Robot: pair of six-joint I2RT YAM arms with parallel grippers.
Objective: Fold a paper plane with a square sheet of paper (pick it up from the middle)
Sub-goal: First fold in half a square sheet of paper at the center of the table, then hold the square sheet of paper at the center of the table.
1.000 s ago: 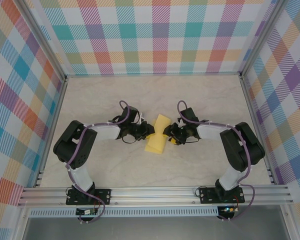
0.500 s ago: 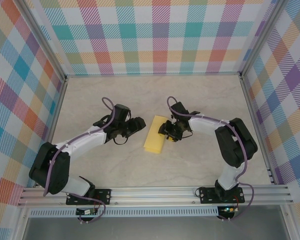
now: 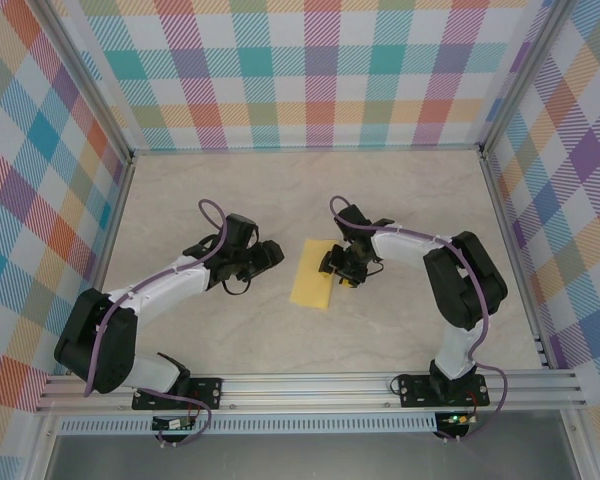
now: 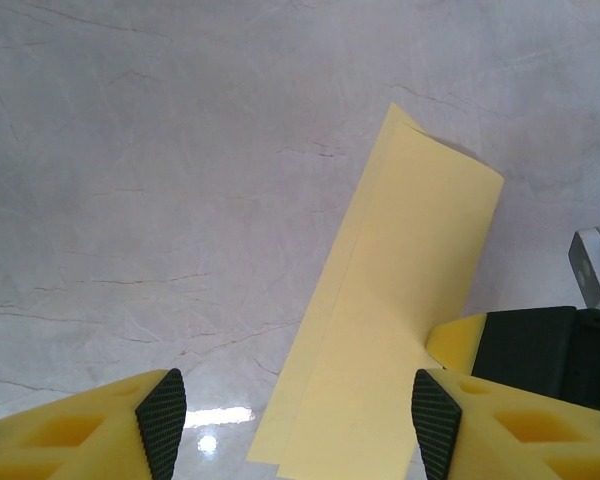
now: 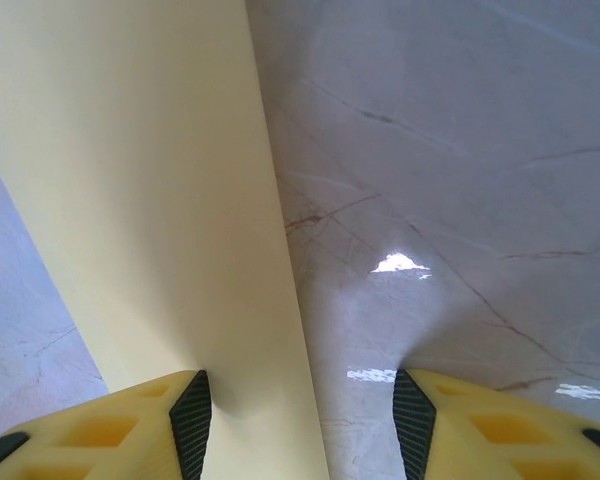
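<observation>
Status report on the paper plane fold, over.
Left end effector open, apart from the yellow sheet. Right end effector open, over the sheet's right edge. Sheet folded, flat on the table. No obstruction seen.

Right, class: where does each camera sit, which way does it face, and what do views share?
Top external: overhead behind the bases, facing down at the table; both arms, left gripper, right gripper.
Left wrist: faces past its fingers onto the yellow paper.
Right wrist: faces down between its fingers, along the paper.
Shared: the paper, all three.
</observation>
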